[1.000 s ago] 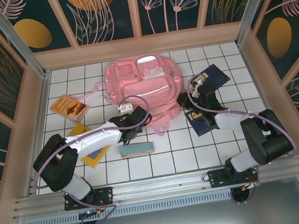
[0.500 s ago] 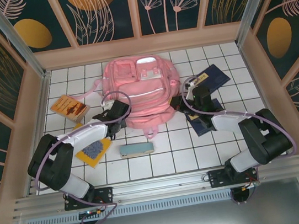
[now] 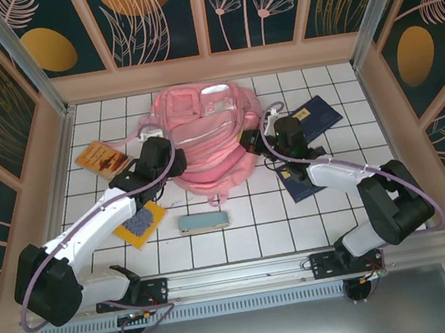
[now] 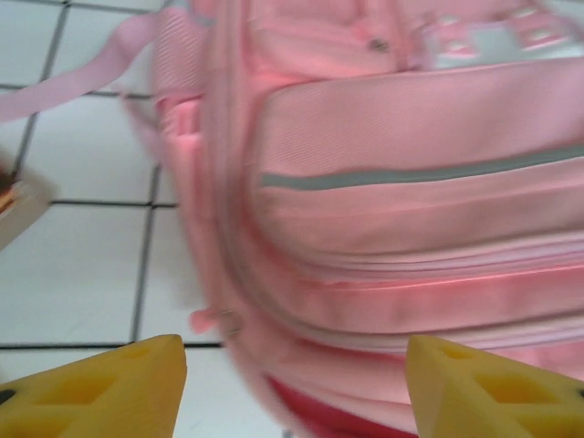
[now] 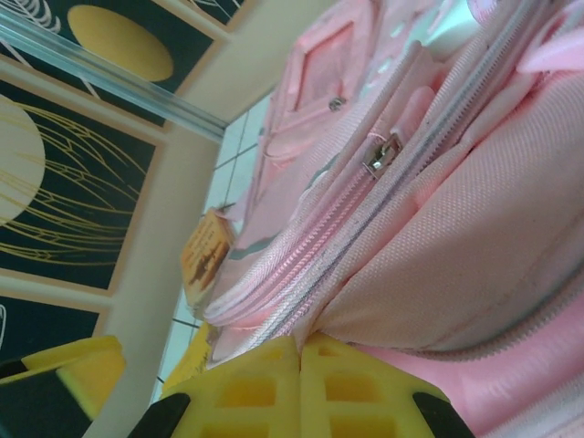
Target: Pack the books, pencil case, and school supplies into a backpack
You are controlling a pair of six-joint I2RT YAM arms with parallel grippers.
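The left gripper (image 4: 292, 365) hangs wide open over the large pink fabric backpack (image 3: 201, 132). The right gripper (image 5: 299, 370) is clenched, perhaps pinching its fabric.

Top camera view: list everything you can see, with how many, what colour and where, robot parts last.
backpack: one, pink, far centre of the table.
navy books: two, navy with yellow labels, right of the backpack; one farther, one nearer partly under the right arm.
orange book: one, orange, left of the backpack.
yellow book: one, yellow with a blue-grey picture, near left, partly under the left arm.
pencil case: one, pale blue-teal, in front of the backpack.
table: one, white tiled.
wall panels: several, dark with plant designs, around the table.
left pincer: one, yellow, open, at the backpack's left side.
right pincer: one, yellow, shut, at the backpack's right side.
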